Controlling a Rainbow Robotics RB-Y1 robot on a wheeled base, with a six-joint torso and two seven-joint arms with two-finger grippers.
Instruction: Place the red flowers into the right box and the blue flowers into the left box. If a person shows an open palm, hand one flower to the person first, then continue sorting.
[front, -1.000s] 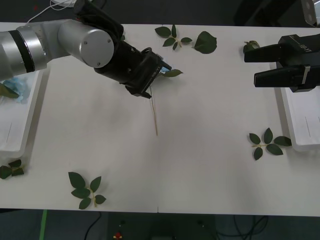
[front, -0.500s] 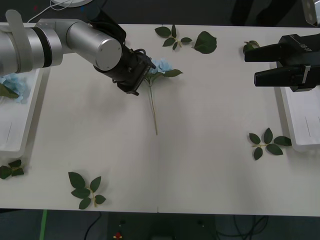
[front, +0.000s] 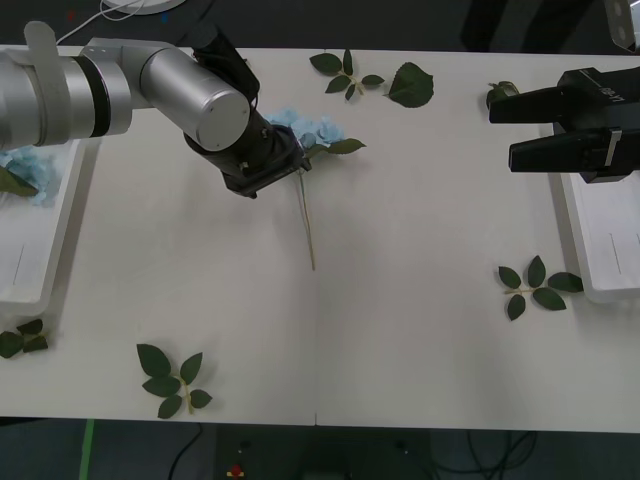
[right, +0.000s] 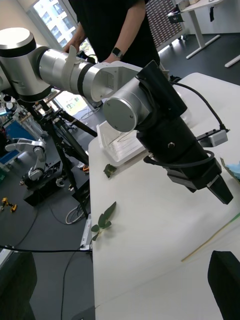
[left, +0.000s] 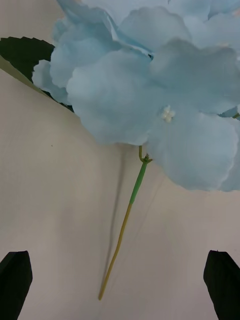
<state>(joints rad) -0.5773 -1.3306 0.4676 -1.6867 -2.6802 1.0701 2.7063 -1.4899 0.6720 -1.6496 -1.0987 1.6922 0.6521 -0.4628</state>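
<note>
At the far left edge of the front view sits the left box (front: 40, 270), a shallow white plastic tray with a raised rim; a fluffy pale-blue flower already in it (front: 25, 168) lies at its upper end, soft petals over a dark green leaf; below the tray, a small sprig (front: 22, 338) of flat green leaves rests on the matte white table (front: 400, 350); further right along the lower part of the frame lies a second leaf sprig (front: 170, 378), five oval leaves on a thin stalk; across the upper left reaches the left arm, smooth brushed-silver cylinders ending in a black wrist, and the left gripper (front: 290, 158) hangs over the blue flower on the table (front: 310, 110), its black fingers (left: 15, 280) spread wide at either side of the stem in the left wrist view, gripping nothing; that hydrangea is a wide papery cluster of pale-blue petals with large green leaves, and its thin stem, green turning straw-coloured, runs down toward the frame's centre; at top centre are more loose leaves (front: 348, 72) and one broad single leaf (front: 411, 85); right of centre, low, lies another sprig (front: 535, 285); at upper right the right gripper (front: 505, 130) hovers, its angular black fingers held apart and empty, over the right box (front: 600, 250), a white rounded-rim tray with faint lines inside and no flowers visible.
</note>
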